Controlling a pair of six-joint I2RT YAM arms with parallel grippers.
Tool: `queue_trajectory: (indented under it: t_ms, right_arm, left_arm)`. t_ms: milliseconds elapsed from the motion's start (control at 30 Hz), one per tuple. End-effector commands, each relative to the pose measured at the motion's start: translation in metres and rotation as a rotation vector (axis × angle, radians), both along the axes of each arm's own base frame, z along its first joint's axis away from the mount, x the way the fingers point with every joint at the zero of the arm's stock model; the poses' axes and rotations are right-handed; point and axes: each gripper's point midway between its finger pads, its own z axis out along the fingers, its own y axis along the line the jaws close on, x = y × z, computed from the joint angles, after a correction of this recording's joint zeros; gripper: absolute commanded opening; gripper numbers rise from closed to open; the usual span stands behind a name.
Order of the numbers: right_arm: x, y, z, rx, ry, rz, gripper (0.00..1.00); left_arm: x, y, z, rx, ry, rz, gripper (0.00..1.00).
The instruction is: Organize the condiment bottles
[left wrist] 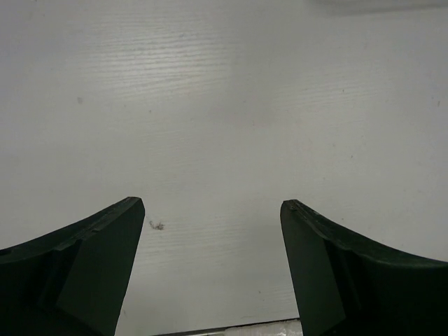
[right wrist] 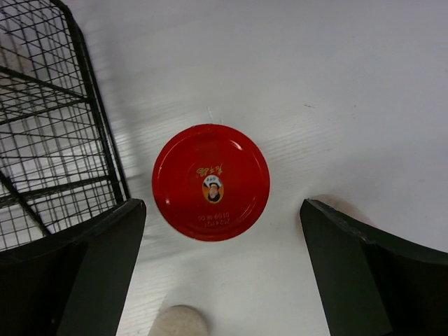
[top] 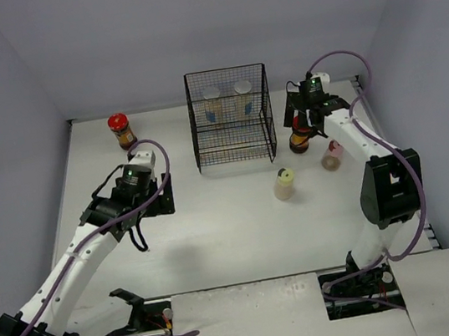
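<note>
Two pale silver-capped bottles (top: 212, 103) (top: 243, 96) with blue labels stand inside the black wire basket (top: 236, 154). One red-lidded jar (top: 121, 131) stands at the back left. The other red-lidded jar (top: 299, 141) stands just right of the basket. My right gripper (top: 303, 121) hovers over it, open; in the right wrist view the red lid (right wrist: 211, 182) lies just beyond the gap between the jaws (right wrist: 222, 210), untouched. A pink-capped bottle (top: 332, 154) and a yellow-green-capped bottle (top: 284, 183) stand in front of it. My left gripper (top: 155, 201) is open and empty over bare table (left wrist: 212, 204).
The basket's right wall (right wrist: 49, 119) is close to my right gripper's left finger. A pale cap (right wrist: 178, 320) shows at the bottom of the right wrist view. Grey walls close in the table at the back and both sides.
</note>
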Motion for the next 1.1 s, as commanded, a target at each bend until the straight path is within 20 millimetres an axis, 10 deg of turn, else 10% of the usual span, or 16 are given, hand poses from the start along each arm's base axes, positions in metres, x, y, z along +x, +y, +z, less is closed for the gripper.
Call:
queue_trajectory:
  t_ms: [0,467,700,800,1067]
  right_arm:
    - [0.021,-0.006,0.025,0.005,-0.094,-0.049,0.97]
    - [0.025,-0.002,-0.001,0.01,-0.047,-0.014,0.78]
    - [0.026,0.001,-0.003,0.009,-0.044,0.008,0.31]
    - [0.027,0.0,0.007,0.001,-0.06,0.016,0.02]
    - [0.032,0.001,0.081,-0.037,-0.191,0.087,0.0]
  left_arm:
    - [-0.001,0.006,0.016,-0.039,-0.051,0.056,0.79]
    - [-0.007,0.009,0.007,-0.034,-0.021,0.075,0.8]
    - [-0.008,0.009,0.005,-0.032,-0.017,0.073,0.79]
    - [-0.008,0.008,0.005,-0.034,-0.017,0.073,0.79]
    - [-0.007,0.009,0.005,-0.028,-0.02,0.067,0.79]
